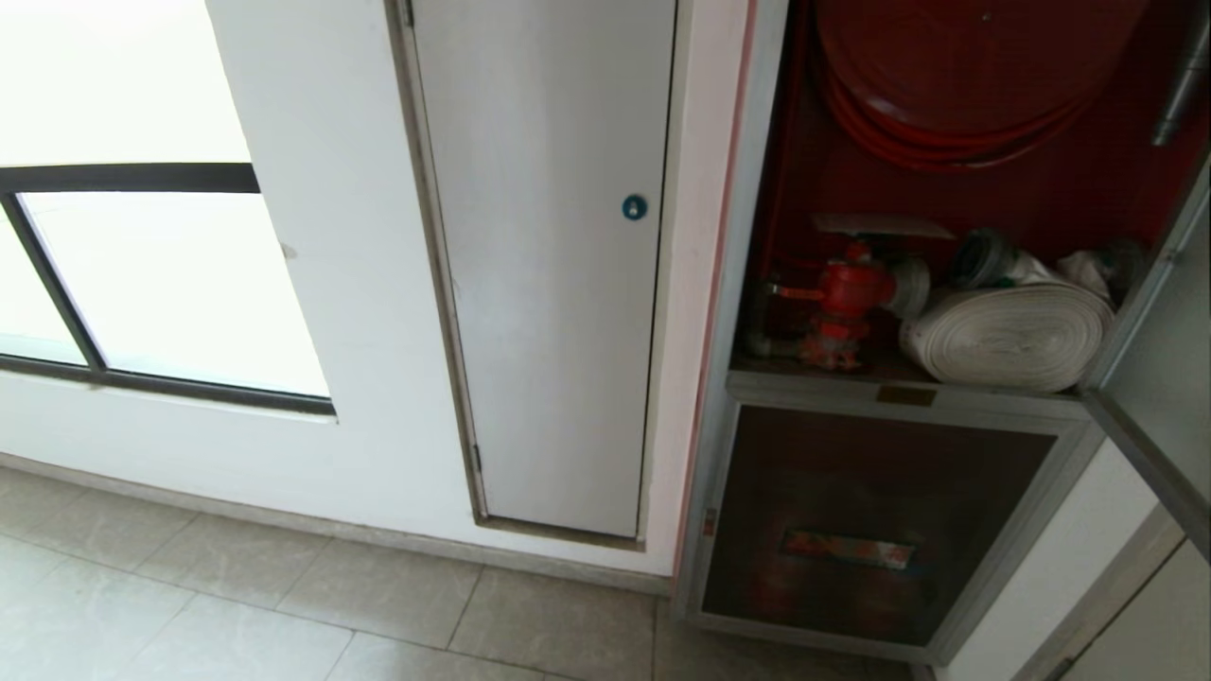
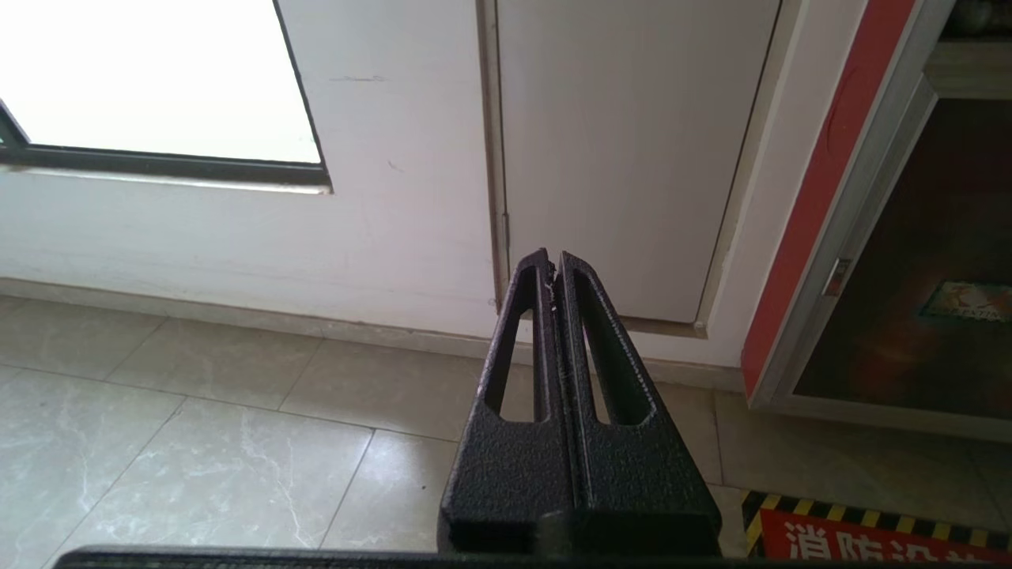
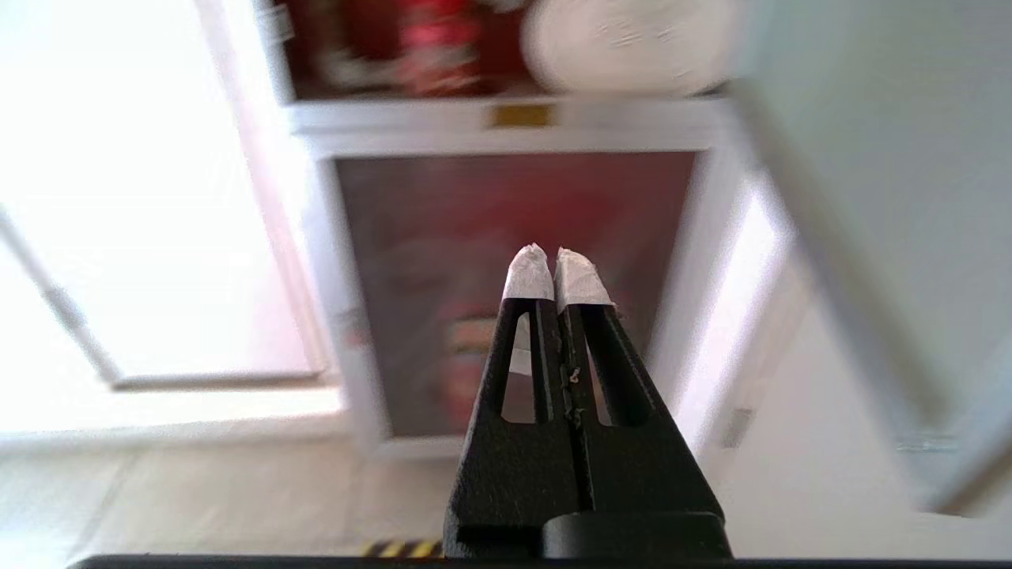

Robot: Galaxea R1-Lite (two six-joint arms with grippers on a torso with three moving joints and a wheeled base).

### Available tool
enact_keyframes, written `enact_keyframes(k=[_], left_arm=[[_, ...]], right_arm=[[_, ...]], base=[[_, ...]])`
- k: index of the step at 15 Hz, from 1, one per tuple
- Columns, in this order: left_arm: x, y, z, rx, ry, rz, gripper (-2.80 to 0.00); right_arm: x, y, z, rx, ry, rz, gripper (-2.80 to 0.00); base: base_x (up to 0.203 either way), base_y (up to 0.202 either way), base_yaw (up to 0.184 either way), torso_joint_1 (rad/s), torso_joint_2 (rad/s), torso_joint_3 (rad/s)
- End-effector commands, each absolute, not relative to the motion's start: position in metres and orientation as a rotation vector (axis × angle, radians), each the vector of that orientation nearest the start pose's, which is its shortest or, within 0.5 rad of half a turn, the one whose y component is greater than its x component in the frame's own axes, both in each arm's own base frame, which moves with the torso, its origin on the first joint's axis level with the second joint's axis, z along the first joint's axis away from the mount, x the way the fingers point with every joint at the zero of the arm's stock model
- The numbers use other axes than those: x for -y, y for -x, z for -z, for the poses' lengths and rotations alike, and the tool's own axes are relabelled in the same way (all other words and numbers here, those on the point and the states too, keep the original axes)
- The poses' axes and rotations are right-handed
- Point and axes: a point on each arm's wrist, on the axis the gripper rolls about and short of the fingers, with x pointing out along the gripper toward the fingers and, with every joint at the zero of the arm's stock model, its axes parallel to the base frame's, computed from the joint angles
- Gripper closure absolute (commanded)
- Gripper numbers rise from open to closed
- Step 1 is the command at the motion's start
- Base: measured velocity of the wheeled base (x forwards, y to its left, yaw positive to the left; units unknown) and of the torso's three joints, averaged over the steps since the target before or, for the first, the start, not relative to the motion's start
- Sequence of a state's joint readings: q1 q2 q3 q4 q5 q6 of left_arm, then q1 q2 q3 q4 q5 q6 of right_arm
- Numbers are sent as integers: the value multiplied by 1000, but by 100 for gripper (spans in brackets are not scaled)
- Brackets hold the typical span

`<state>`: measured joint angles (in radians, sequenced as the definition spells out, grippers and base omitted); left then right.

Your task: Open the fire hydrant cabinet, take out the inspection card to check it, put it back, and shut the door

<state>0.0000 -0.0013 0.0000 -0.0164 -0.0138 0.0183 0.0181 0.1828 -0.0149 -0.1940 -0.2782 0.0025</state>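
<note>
1. Two pincers are clenched on nothing: the left pincer is held out level well above the floor, pointing at the plain grey door beside the cabinet, and the right pincer points at the cabinet's lower dark panel.
2. Cabinet first: its upper red compartment stands exposed, and the open door is swung out on the side away from the grey door.
3. Inside, above the lower panel, sit a red valve and a rolled white hose.
4. No inspection card can be picked out with certainty; a pale flat piece just above the valve may be it.
5. Judged step: reach in for the card. Raise the right pincer past the sill, release it before contact, and pinch a free edge, clear of valve and hose.
</note>
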Motion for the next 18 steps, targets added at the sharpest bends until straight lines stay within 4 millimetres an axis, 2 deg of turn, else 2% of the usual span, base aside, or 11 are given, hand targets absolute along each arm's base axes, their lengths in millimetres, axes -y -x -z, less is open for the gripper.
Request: enact_keyframes(k=[1,3,6,11,18], left_arm=[[0,22,-76,11,-18,14,0],[0,22,-76,11,-18,14,0],[0,22,-76,11,-18,14,0],[0,22,-76,11,-18,14,0],[0,22,-76,11,-18,14,0]], right_arm=[[5,16,-94,55,-17,191,0],[3,25,-86,74,-12,98,0],[1,23,-76,6,12,8,0],[0,23,-75,0,41,-15,0],[0,23,-76,4,-23,-12,0]], base=[[0,0,0,0,0,0],[0,0,0,0,0,0],[0,0,0,0,0,0],[0,0,0,0,0,0],[0,0,0,0,0,0]])
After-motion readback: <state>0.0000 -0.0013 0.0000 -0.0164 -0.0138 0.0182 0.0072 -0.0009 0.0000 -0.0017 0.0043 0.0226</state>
